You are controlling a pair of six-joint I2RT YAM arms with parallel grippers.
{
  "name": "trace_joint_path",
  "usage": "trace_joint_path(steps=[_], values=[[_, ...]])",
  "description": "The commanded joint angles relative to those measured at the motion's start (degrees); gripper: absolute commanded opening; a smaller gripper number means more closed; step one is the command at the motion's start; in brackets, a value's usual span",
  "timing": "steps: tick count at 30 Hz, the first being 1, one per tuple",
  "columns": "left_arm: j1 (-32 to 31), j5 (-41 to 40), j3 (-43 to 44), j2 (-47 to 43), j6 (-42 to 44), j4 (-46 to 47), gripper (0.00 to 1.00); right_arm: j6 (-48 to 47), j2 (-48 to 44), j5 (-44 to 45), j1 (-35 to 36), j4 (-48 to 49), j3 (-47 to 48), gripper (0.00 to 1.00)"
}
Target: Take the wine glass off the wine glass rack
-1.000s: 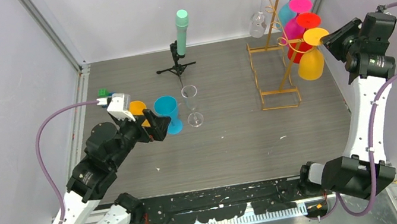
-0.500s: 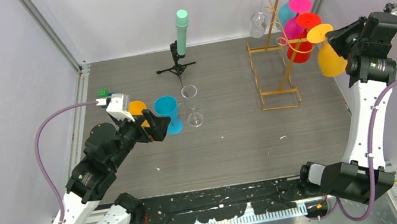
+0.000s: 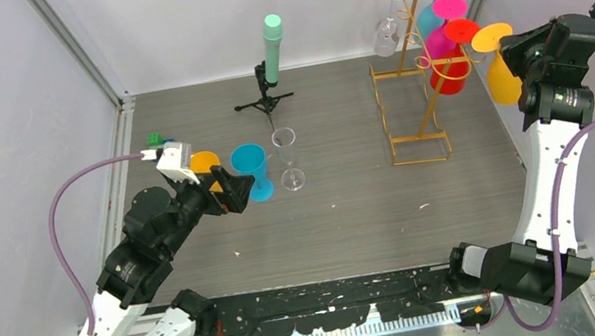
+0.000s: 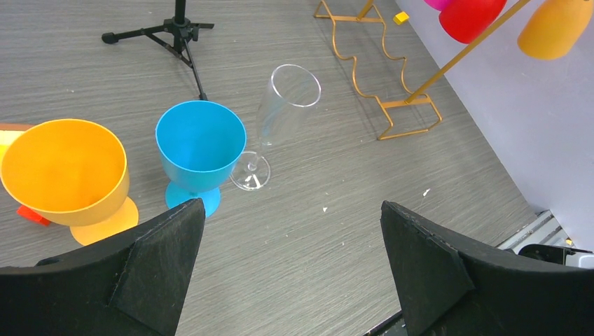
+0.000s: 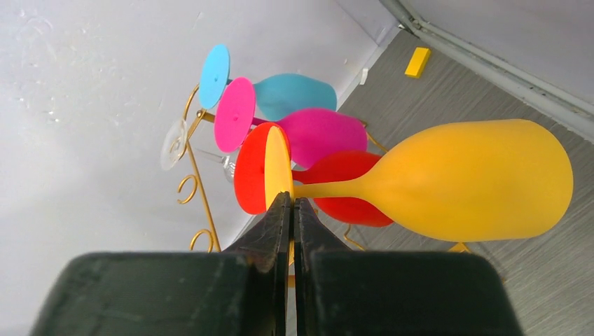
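The gold wire wine glass rack (image 3: 412, 105) stands at the back right and also shows in the right wrist view (image 5: 188, 187). A clear (image 3: 385, 32), a blue (image 3: 430, 18), a pink (image 3: 440, 42) and a red glass (image 3: 451, 73) hang upside down on it. My right gripper (image 3: 512, 51) is shut on the foot of a yellow wine glass (image 3: 502, 80), held upside down just right of the rack and apart from it; the wrist view shows the fingers (image 5: 291, 201) pinching that foot, with the yellow wine glass (image 5: 476, 182) beyond. My left gripper (image 3: 230, 192) is open and empty (image 4: 291, 210) above the table.
On the table's left stand an orange glass (image 3: 205, 163), a blue glass (image 3: 251, 168) and a clear flute (image 3: 288, 157). A black tripod with a mint-green cylinder (image 3: 269, 51) stands at the back middle. The right wall is close behind my right gripper.
My right gripper has carried the yellow glass to the right and up, off the rack and away from the red glass. The left arm has barely moved.
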Motion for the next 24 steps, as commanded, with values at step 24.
trace_joint_path(steps=[24], values=[[-0.17, 13.75, 3.10, 6.12, -9.31, 8.32, 1.00, 10.13, -14.70, -16.67, -0.15, -13.91, 27.85, 0.00]])
